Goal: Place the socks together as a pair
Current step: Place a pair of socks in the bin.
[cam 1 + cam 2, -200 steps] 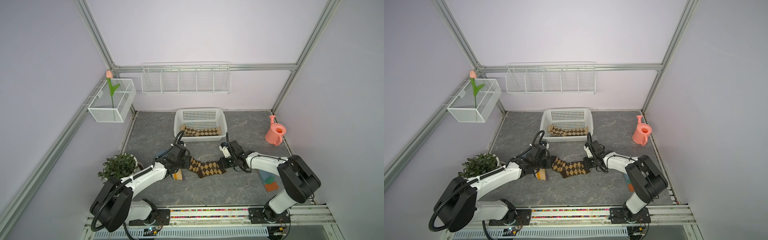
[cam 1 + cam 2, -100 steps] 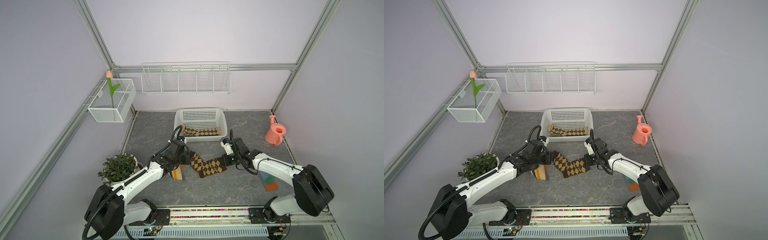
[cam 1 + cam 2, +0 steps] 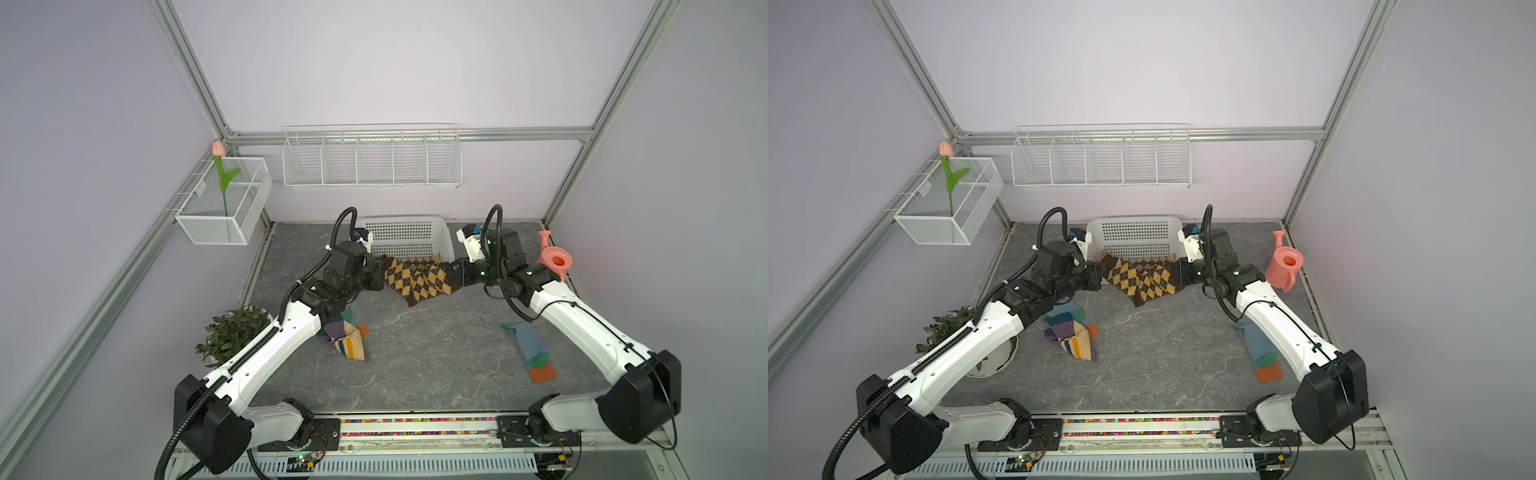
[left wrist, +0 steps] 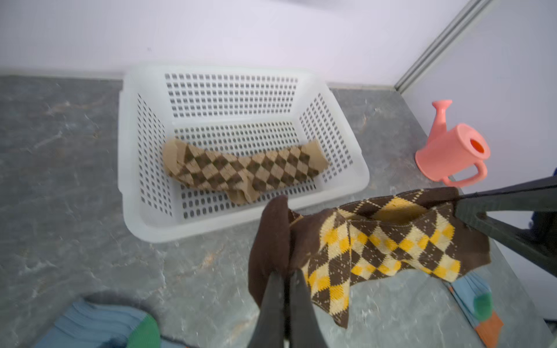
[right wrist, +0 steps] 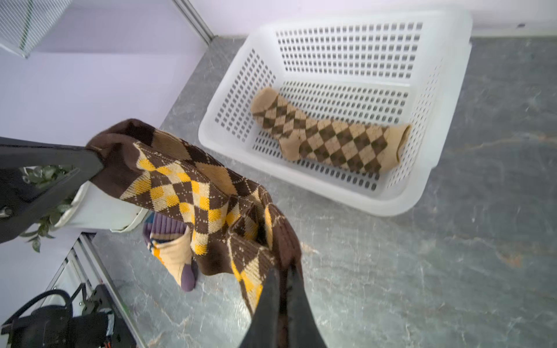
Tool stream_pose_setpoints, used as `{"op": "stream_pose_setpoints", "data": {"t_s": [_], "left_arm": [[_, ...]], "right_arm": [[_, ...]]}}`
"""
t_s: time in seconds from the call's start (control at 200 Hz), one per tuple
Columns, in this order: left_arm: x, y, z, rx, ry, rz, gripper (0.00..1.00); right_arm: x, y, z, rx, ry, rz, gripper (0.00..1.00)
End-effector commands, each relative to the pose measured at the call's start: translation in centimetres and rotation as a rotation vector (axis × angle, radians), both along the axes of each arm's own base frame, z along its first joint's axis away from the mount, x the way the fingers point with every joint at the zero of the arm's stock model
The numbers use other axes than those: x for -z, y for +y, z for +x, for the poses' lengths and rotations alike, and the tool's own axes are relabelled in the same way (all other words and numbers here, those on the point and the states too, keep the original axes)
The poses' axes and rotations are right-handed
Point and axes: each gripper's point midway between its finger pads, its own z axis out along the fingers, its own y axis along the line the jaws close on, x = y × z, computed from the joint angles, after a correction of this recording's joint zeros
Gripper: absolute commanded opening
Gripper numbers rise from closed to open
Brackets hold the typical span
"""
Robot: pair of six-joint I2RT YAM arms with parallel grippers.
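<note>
Two white-and-black robot arms reach from a rail at the near edge of the grey marbled table [image 3: 415, 374]. Each is stretched forward and inward, wrist roughly level, so the tools face each other across the middle.

Nearest the rail, a heap of cream socks striped in purple, navy and yellow [image 3: 347, 343] lies just beside the left forearm. A blue-grey ribbed sock with a green patch [image 3: 1064, 318] is tucked against the heap. Across the table, beside the right forearm, a blue-grey sock with green patches and an orange cuff [image 3: 531, 351] lies flat. A leafy green plant in a white pot [image 3: 232, 334] stands at the left edge.

Farther in, the left tool [image 4: 284, 275] is clamped on the plain brown end of the dark brown and yellow argyle socks [image 3: 417, 280], its fingers pressed together over the knit. The right tool [image 5: 283, 269] pinches the opposite end the same way. The socks hang slung between the two tools, sagging in the middle, just in front of a white perforated plastic basket [image 4: 180, 226]. Whether their lowest fold touches the table cannot be told.

Inside the basket lies a tan and brown argyle sock [image 4: 241, 168]. A pink watering can [image 3: 555, 259] stands at the far right, and a white wire shelf [image 3: 372, 160] hangs on the back wall.
</note>
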Motion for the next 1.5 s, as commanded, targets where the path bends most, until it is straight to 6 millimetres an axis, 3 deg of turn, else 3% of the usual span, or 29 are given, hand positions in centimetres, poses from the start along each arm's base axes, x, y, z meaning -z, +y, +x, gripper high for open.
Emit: {"op": "stream_pose_setpoints", "data": {"t_s": [0.0,0.21,0.37,0.625,0.76,1.06,1.15,1.175,1.26,1.349,1.419,1.494], "left_arm": [[-0.5,1.3,2.8,-0.057,-0.028,0.093,0.00],[-2.6,3.7,8.0,-0.125,-0.059,0.081,0.00],[-1.2,5.5,12.2,-0.157,-0.026,0.129,0.00],[4.5,7.1,17.5,-0.172,0.094,0.223,0.00],[8.0,6.1,19.4,-0.147,0.176,0.240,0.00],[13.3,5.1,22.0,-0.111,0.275,0.287,0.00],[14.7,5.1,22.2,-0.099,0.303,0.311,0.00],[14.9,5.3,22.2,-0.112,0.314,0.322,0.05],[13.9,5.8,22.0,-0.138,0.338,0.337,0.31],[10.5,5.1,21.6,-0.117,0.280,0.305,0.60],[7.1,4.2,21.2,-0.097,0.218,0.270,0.69],[3.5,2.9,20.1,-0.066,0.163,0.221,0.73]], "right_arm": [[-0.9,0.7,2.0,-0.052,0.003,0.013,0.07],[-2.4,1.7,7.3,-0.069,-0.002,0.030,0.07],[-0.9,2.6,11.3,-0.075,0.025,0.025,0.07],[4.9,4.0,15.3,-0.113,0.119,-0.008,0.07],[7.9,3.8,16.9,-0.102,0.162,-0.028,0.07],[12.9,1.6,19.3,-0.031,0.214,-0.112,0.07],[13.6,1.1,19.8,-0.014,0.217,-0.146,0.10],[13.6,1.1,19.8,-0.013,0.218,-0.151,0.13],[13.2,1.0,20.0,-0.008,0.212,-0.163,0.27],[11.7,0.9,20.1,0.000,0.187,-0.169,0.37],[9.8,0.9,20.0,0.006,0.153,-0.181,0.42],[7.4,0.8,19.4,0.009,0.116,-0.203,0.44]]}}
